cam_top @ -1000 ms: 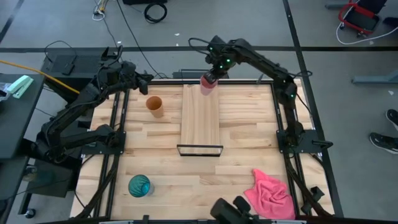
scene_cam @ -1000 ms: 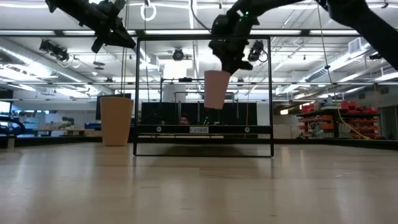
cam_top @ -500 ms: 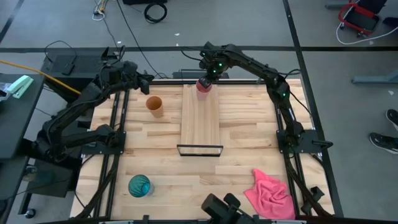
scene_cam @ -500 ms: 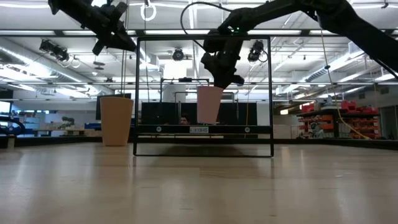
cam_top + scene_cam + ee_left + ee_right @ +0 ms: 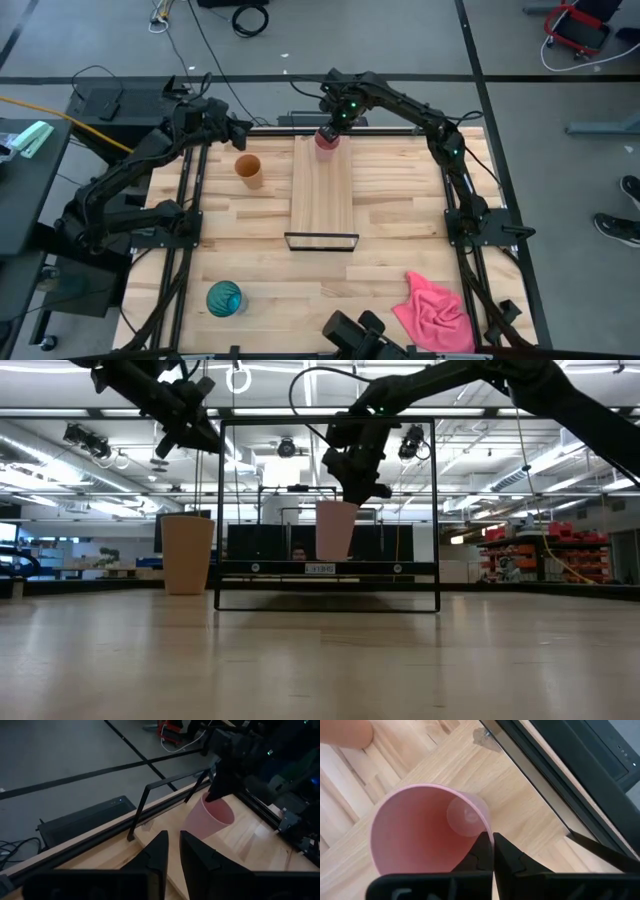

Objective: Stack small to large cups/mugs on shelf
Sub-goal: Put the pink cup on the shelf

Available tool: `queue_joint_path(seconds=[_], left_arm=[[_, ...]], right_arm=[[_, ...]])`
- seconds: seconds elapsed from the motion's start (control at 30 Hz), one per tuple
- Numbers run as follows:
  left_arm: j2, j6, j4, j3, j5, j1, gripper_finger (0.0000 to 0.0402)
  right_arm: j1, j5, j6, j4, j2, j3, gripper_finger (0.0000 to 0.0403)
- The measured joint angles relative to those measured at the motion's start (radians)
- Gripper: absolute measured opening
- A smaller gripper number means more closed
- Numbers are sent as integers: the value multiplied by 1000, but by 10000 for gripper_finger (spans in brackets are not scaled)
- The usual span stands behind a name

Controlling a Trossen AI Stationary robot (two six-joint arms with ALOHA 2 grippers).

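Note:
The pale pink cup [image 5: 327, 139] [image 5: 415, 830] is upright at the far end of the long light-wood shelf [image 5: 322, 195], and my right gripper [image 5: 335, 124] [image 5: 492, 840] is shut on it from above. The orange-tan cup [image 5: 249, 170] [image 5: 188, 553] stands on its base on the table, left of the shelf. Near the near-left corner the teal-blue cup [image 5: 224, 298] stands on its base. My left gripper [image 5: 238, 128] [image 5: 172, 837] hovers above the table's far-left part, its fingers almost together, holding nothing. My right gripper pinches the pink cup's rim [image 5: 487, 827] at one spot, one finger inside the cup and one outside. The fingers come from above, pointing down. The cup hangs upright below them with its base [image 5: 335, 557] at the plank's far end; whether it rests there I cannot tell.
The shelf's thin black frame [image 5: 322, 240] [image 5: 327, 510] stands at its near end. A pink cloth [image 5: 437, 312] lies crumpled near the table's near-right corner. Bare wooden tabletop lies right of the shelf and between the cups.
My right gripper has carried the pink cup down and a little toward the table's left, from lifted above the shelf to low at the plank's far end, then held still. My left gripper has shifted slightly toward the right.

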Motion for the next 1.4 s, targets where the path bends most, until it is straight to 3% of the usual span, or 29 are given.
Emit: queue_joint_path(seconds=[0.5,1.1,1.4], left_arm=[[0,-5,-46,0,0,0,53],[15,-60,-480,0,-8,0,73],[129,-86,-542,0,-18,2,104]], right_arm=[[0,0,0,-15,0,-1,1],[0,0,1,-27,0,-1,3],[2,1,4,-27,0,-1,4]])
